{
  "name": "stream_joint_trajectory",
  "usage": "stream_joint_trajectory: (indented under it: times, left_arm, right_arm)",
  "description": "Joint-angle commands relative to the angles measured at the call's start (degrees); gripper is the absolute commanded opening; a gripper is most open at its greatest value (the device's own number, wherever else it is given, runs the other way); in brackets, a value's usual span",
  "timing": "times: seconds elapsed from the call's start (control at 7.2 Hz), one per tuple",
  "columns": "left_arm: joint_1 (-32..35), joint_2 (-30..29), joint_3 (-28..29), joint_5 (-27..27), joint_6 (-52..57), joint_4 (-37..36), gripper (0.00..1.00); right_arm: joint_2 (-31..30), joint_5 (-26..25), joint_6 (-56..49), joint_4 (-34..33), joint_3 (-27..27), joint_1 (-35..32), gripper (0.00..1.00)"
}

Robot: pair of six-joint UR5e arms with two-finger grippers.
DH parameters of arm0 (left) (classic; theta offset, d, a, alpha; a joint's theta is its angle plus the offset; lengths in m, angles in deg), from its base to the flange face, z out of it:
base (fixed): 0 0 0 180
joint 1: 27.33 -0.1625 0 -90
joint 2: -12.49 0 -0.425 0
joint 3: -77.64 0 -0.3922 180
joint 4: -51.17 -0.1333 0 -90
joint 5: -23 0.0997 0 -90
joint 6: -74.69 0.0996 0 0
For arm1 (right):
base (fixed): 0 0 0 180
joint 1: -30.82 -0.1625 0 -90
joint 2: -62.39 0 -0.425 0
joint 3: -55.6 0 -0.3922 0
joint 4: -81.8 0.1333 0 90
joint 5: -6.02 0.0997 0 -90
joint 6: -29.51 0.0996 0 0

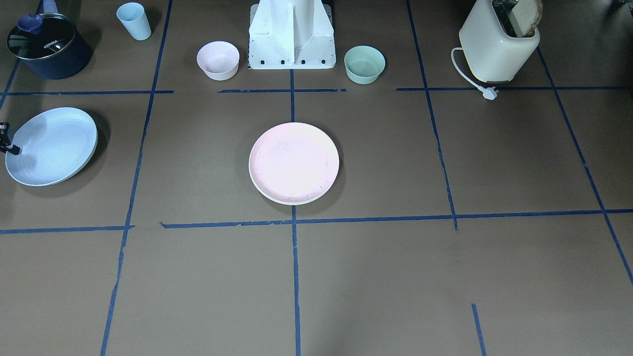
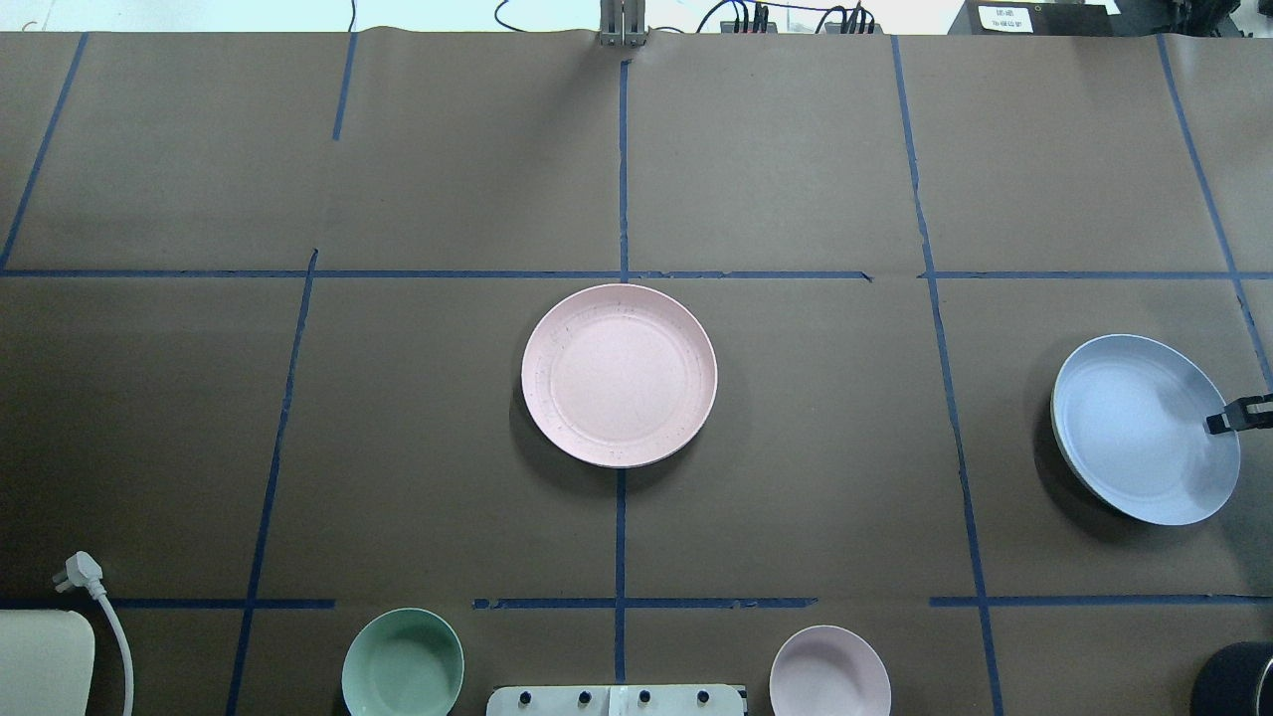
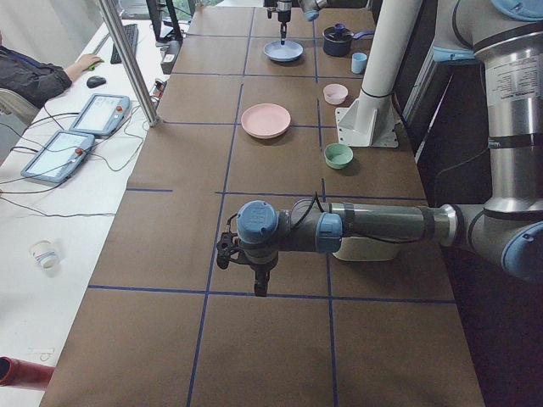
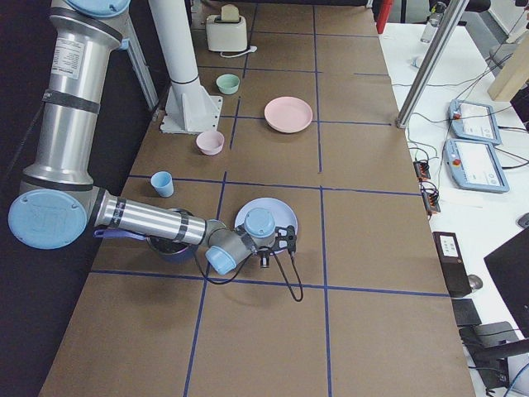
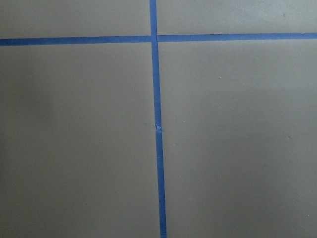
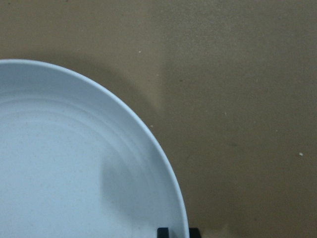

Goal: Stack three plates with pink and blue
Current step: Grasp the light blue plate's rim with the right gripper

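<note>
Left claw (image 3: pixel 260 290) hangs over the tabletop (image 5: pixel 237 148), can't tell if it's apart or together. Pink plate (image 2: pixel 619 375) sits well off to my right claw's (image 2: pixel 1217 423) left. That claw's clamped on the blue plate's (image 2: pixel 1134 428) rim, and the plate looks tipped up. Reckon this is the carry step: next, swing blue over pink, centre it, then let go.

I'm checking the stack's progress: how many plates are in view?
2: the blue plate at the robot's right, tilted in the right pincer; the pink plate at centre.
</note>
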Motion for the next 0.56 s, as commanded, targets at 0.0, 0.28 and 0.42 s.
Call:
stream_joint_trajectory:
  times: [0.0, 0.28, 0.42]
  left_arm:
    - [0.01, 0.00, 0.03, -0.02, -0.03, -0.09, 1.00]
    - [0.01, 0.00, -0.06, -0.11, -0.12, 0.00, 1.00]
    - [0.01, 0.00, -0.06, -0.19, -0.21, -0.09, 1.00]
  right_arm:
    - [0.43, 3.70, 2.62, -0.03, 1.83, -0.08, 0.00]
    - [1.30, 8.37, 9.82, -0.29, 7.26, -1.30, 0.00]
    - [4.18, 8.56, 16.55, -0.20, 9.82, -1.31, 0.00]
